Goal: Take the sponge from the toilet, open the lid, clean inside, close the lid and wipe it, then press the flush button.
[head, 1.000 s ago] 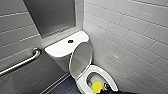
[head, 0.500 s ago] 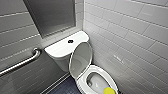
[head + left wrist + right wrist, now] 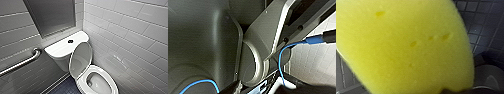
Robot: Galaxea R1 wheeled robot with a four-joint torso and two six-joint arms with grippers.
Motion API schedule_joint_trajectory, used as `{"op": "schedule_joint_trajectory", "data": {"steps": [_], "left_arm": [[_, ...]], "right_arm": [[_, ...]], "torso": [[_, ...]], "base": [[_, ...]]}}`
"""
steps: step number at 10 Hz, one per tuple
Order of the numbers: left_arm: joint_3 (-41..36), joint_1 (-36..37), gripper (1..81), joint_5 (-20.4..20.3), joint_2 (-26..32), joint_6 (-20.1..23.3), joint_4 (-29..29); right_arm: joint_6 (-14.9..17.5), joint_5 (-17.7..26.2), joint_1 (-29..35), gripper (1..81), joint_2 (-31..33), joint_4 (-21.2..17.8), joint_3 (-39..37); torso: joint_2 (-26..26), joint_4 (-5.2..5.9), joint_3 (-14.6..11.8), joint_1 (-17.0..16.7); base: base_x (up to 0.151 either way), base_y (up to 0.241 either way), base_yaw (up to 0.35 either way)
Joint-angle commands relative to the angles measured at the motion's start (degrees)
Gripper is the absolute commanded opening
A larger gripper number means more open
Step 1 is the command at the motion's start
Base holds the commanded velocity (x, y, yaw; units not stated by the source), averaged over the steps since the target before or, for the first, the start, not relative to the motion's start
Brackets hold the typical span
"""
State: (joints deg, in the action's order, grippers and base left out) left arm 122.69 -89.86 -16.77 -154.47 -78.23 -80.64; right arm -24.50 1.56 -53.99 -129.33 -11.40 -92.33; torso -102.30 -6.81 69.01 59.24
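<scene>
- the sponge (image 3: 403, 45) sits hard up against the right wrist camera, bright yellow and pitted, with dark floor tiles (image 3: 483, 22) beyond it. I judge the right gripper clamped on it, since it hangs clear of the floor (the grip itself is hidden behind the foam).
- The left wrist view looks at the robot's own dark housing and a blue cable (image 3: 280, 60), with pale tiles past them. I cannot tell the left gripper's state.
- So the right arm is the working arm. A pale rounded shape (image 3: 486, 75) at the edge of its view may be part of the toilet, though it is too blurred to be sure.
- In the head view the toilet (image 3: 96, 69) stands in the corner. Its oval runs from the tank out toward the robot, and the bowl (image 3: 98, 83) is open.
- the lid (image 3: 81, 58) is raised, near upright, leaning back against the tank cover (image 3: 62, 47). Its hinge is at the far end of the oval, so its free edge is the high one.
- the flush button (image 3: 70, 41) is farther back, on top of the cover (small and dark).
- A grab bar (image 3: 22, 62) runs along the wall on the robot's left.
</scene>
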Motion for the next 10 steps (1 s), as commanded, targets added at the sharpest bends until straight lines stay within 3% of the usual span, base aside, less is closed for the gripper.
{"op": "schedule_joint_trajectory", "data": {"steps": [1,5,10], "left_arm": [[-1.1,-1.2,81.1,0.5,0.4,0.2,-0.3],[-1.1,-0.9,81.1,0.6,0.0,0.2,-0.5],[-1.1,-0.9,81.1,0.6,-0.1,0.2,-0.5]], "right_arm": [[-0.3,3.2,3.1,1.0,6.5,0.0,4.7],[0.0,1.3,5.3,1.0,12.3,1.5,13.9],[-0.1,2.7,12.0,1.0,12.3,1.7,18.1]], "torso": [[0.0,0.0,0.0,0.0],[0.0,0.0,0.0,0.0],[0.0,0.0,0.0,0.0]], "base": [[0.0,0.0,0.0],[0.0,0.0,0.0],[0.0,0.0,0.0]]}}
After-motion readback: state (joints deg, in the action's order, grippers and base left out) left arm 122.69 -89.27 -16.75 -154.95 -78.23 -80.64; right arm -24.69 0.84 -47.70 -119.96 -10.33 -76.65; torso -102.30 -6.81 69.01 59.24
